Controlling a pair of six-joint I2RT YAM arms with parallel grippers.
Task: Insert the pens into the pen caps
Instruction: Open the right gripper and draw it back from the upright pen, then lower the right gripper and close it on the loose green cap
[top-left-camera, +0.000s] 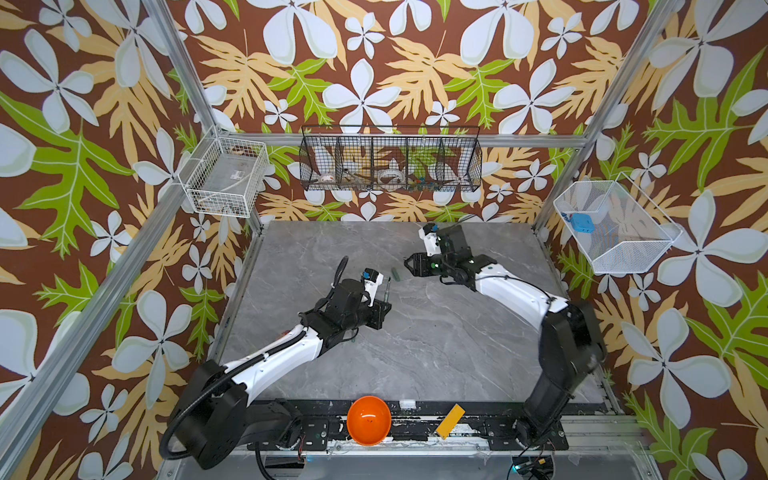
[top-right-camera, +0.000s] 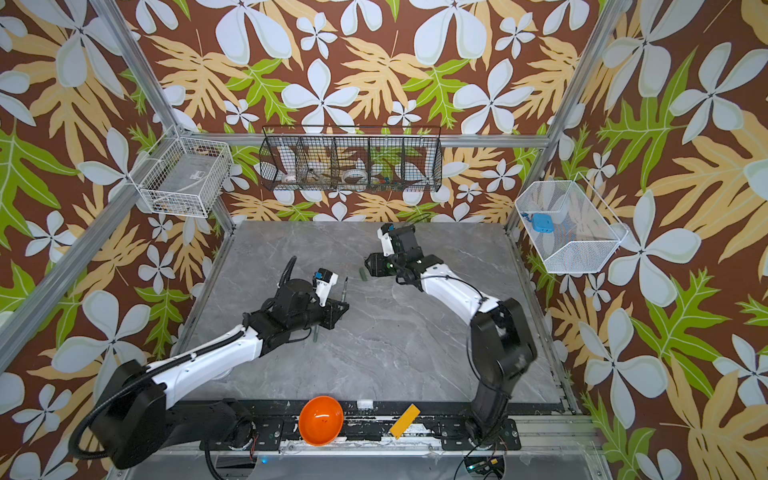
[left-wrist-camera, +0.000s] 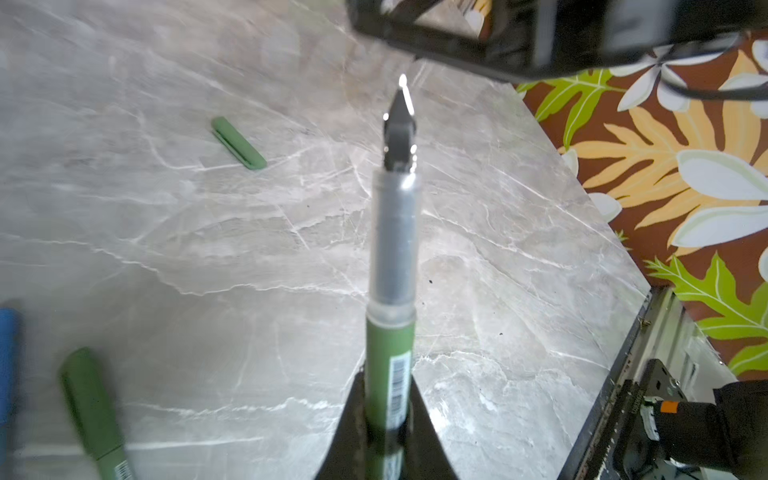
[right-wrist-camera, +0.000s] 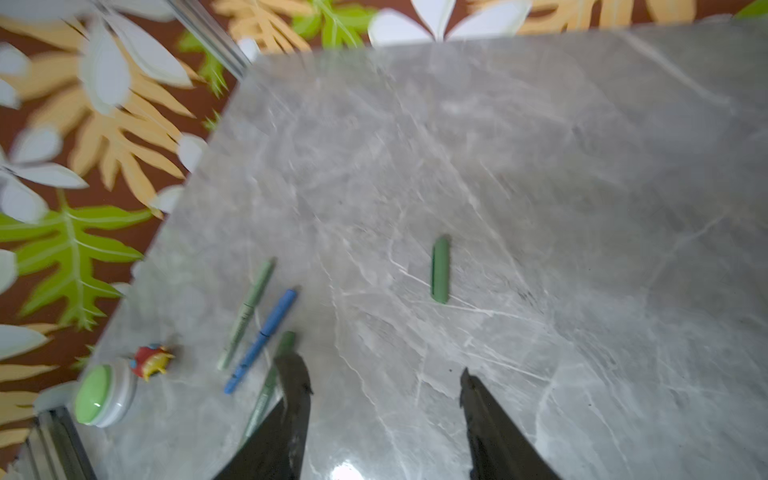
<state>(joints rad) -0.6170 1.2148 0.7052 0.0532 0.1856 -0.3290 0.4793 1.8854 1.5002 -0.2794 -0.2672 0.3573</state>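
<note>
My left gripper (left-wrist-camera: 388, 419) is shut on a dark green pen (left-wrist-camera: 390, 257), bare pointed tip aimed away from the camera; in both top views this pen (top-left-camera: 387, 292) (top-right-camera: 343, 291) sticks out of the left gripper (top-left-camera: 384, 309) toward the back. A dark green pen cap (top-left-camera: 395, 274) (right-wrist-camera: 440, 270) (left-wrist-camera: 239, 143) lies alone on the table between the grippers. My right gripper (right-wrist-camera: 378, 368) (top-left-camera: 408, 264) hovers open and empty just right of that cap. A pale green pen (right-wrist-camera: 247, 313), a blue pen (right-wrist-camera: 262, 340) and a dark green pen (right-wrist-camera: 270, 386) lie side by side near the left arm.
The grey marble table (top-left-camera: 436, 345) ends in an orange bowl (top-left-camera: 368, 419) and a yellow block (top-left-camera: 451, 420) on the front rail. A green-topped round object (right-wrist-camera: 99, 395) and a red toy (right-wrist-camera: 149, 359) sit at a table corner. Wire baskets (top-left-camera: 390, 160) hang on the walls.
</note>
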